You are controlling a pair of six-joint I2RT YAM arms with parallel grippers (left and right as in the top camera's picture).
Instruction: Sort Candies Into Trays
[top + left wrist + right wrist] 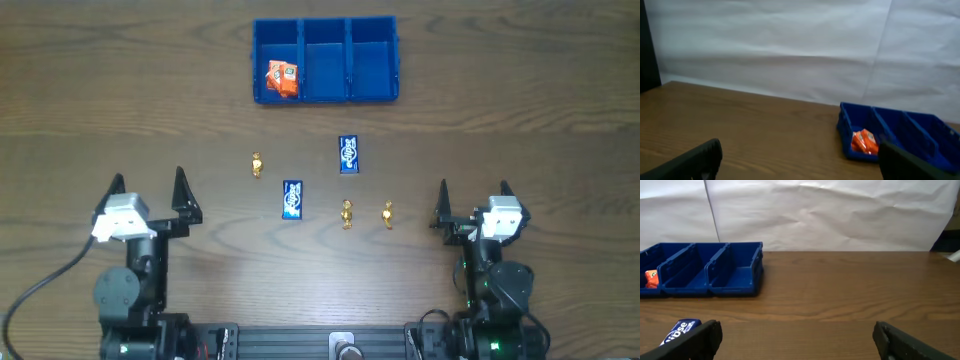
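Candies lie loose on the wooden table (520, 110) between the two arms, and some are already in the blue three-compartment tray (326, 98) at the far side. At the left, the left gripper (148, 192) sits near the arm bases with its jaws spread wide and nothing between them. Its wrist view looks across the wood toward the tray (900, 131).

Next to the right is a lone gold-wrapped candy (257, 164), well apart from that gripper and short of the tray's left end. The orange candies (282, 78) are piled in the tray's left compartment, seen also from the left wrist (865, 141). A near blue candy bar (292, 200) lies lengthwise just right of the lone gold one and closer to the arms. A far blue candy bar (348, 154) lies closer to the tray, in front of its middle and right compartments.

Nearer the arms, a pair of gold-wrapped candies (347, 214) rest side by side, apart from each other. At the right, the right gripper (473, 200) is likewise wide open and empty. A blue candy bar (680, 330) shows beside one of its fingers (695, 340).
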